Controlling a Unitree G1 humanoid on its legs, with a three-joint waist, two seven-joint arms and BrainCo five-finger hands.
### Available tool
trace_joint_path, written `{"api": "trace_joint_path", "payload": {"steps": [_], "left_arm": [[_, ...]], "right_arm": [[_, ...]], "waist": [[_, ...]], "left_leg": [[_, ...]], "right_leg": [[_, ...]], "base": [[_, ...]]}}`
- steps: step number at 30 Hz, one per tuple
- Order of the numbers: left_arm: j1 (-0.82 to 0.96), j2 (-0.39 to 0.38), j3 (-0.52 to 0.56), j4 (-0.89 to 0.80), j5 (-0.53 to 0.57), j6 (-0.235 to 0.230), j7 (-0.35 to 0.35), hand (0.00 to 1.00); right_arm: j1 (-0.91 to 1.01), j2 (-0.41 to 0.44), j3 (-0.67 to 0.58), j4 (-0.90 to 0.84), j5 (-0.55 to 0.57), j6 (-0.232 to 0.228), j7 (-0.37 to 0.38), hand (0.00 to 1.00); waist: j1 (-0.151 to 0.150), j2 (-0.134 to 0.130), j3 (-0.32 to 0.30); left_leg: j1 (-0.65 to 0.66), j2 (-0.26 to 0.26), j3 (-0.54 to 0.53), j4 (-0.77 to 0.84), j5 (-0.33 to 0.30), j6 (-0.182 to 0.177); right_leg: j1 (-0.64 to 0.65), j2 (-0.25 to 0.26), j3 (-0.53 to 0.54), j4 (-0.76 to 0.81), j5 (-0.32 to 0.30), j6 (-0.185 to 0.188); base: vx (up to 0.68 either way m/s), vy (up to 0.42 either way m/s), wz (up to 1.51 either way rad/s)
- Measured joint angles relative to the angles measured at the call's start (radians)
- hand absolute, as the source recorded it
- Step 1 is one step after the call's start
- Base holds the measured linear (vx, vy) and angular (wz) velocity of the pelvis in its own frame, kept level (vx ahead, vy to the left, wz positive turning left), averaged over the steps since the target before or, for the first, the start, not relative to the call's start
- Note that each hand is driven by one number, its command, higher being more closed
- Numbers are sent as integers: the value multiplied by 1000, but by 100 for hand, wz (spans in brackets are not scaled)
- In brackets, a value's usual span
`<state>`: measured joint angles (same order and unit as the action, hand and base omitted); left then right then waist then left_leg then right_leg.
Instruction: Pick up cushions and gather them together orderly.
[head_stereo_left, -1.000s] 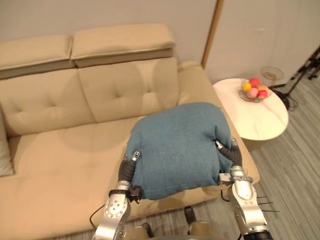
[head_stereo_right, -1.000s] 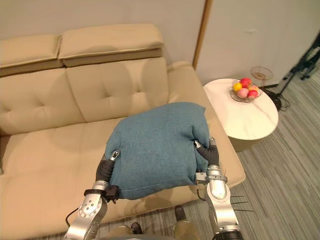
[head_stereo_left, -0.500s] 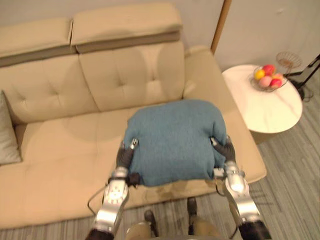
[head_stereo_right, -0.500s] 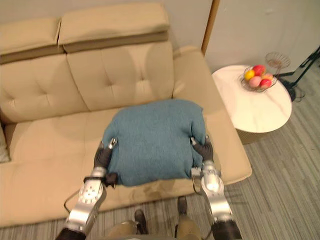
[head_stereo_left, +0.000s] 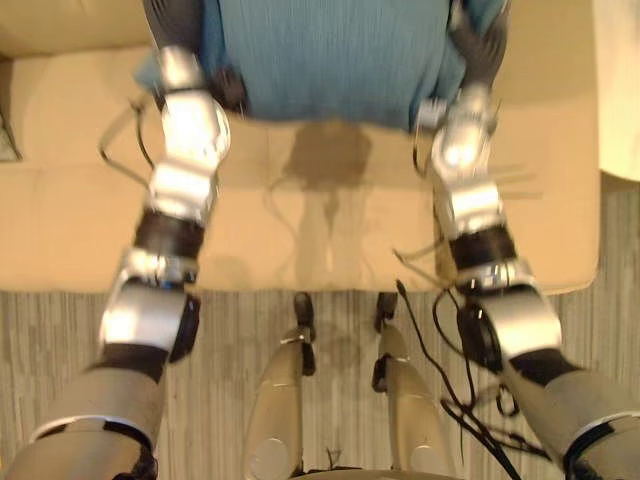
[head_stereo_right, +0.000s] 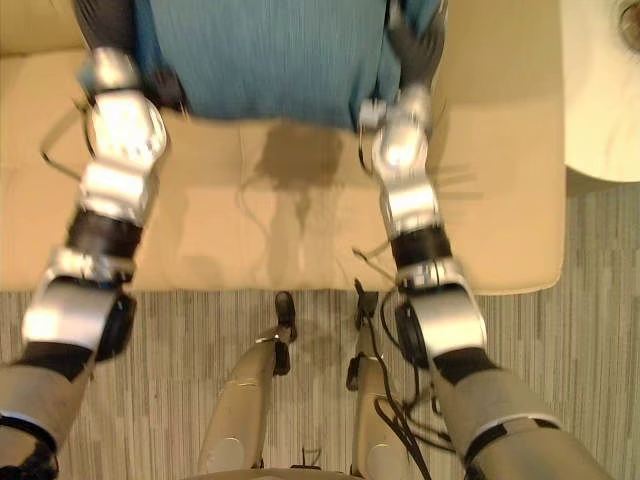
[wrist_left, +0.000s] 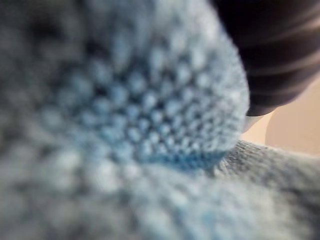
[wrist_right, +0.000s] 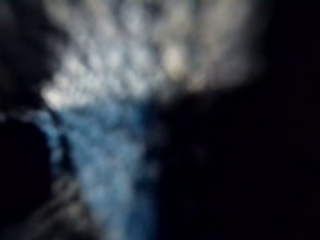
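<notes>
Camera's been tipped way down since earlier frame, so whole view is shifted. Blue cushion (head_stereo_left: 325, 55) isn't dropped, still carried above sofa (head_stereo_left: 330, 230) seat, toward sofa's backrest. Cushion is flanked by left hand (head_stereo_left: 172, 22) and right hand (head_stereo_left: 478, 48), one per side. Grasp is on cushion's sides, both hands holding it up. Tip, imo: squeeze should be kept even, cushion kept level, then lowered flat onto sofa where rest get gathered, edges lined up.

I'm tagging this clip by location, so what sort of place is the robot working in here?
Probably a living room or lounge: a beige sofa, a blue cushion above its seat, a white side table beside it and grey striped flooring.
</notes>
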<state>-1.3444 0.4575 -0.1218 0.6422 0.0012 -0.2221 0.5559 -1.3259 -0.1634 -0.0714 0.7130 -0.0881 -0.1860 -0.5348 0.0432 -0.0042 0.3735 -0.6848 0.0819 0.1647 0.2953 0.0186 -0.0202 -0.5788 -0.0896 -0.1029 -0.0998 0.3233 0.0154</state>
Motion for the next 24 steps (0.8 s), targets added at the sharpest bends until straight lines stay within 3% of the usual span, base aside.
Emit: {"api": "trace_joint_path", "payload": {"steps": [1,2,7,12,14,18,24], "left_arm": [[-71,-2,0,48,9,0,11,0],[-128,-3,1,84,9,0,17,0],[-257,-6,40,222,-37,-3,29,0],[-256,-35,154,334,-130,0,-61,0],[-199,-52,197,336,-149,0,-115,0],[-48,-93,249,340,-149,1,-176,0],[117,-125,289,293,-147,-28,-209,0]], "right_arm": [[-52,-6,-10,28,0,0,-16,100],[-102,-26,-11,53,1,-1,-32,0],[-219,-76,-10,131,22,-1,-31,0],[-243,-100,16,199,148,11,61,0],[-235,-124,69,216,214,26,110,0],[-169,-141,138,215,246,38,163,0],[-8,-134,173,154,251,33,192,0]], "waist": [[-7,-5,7],[-11,-6,8],[-23,-8,10],[-29,-8,45],[-28,-7,52],[-30,-8,70],[-28,-8,69]], "left_leg": [[-5,-13,-10,-30,19,-1],[-12,-21,-19,-77,46,-2],[-59,-33,-49,-206,132,-12],[-96,-10,-66,-249,161,-23],[-126,-8,-62,-248,161,-24],[-131,1,-39,-246,160,-24],[-127,18,-17,-243,160,-25]], "right_leg": [[-12,-5,-7,0,1,0],[-36,-13,-13,0,1,1],[-120,-17,-29,0,6,7],[-165,2,-32,0,21,27],[-195,3,-31,0,24,31],[-204,7,-27,1,40,52],[-206,21,24,1,46,54]], "base": [[-50,-12,33],[-44,-9,34],[-32,0,25],[4,42,10],[33,49,-1],[32,65,-10],[-2,51,-9]]}}
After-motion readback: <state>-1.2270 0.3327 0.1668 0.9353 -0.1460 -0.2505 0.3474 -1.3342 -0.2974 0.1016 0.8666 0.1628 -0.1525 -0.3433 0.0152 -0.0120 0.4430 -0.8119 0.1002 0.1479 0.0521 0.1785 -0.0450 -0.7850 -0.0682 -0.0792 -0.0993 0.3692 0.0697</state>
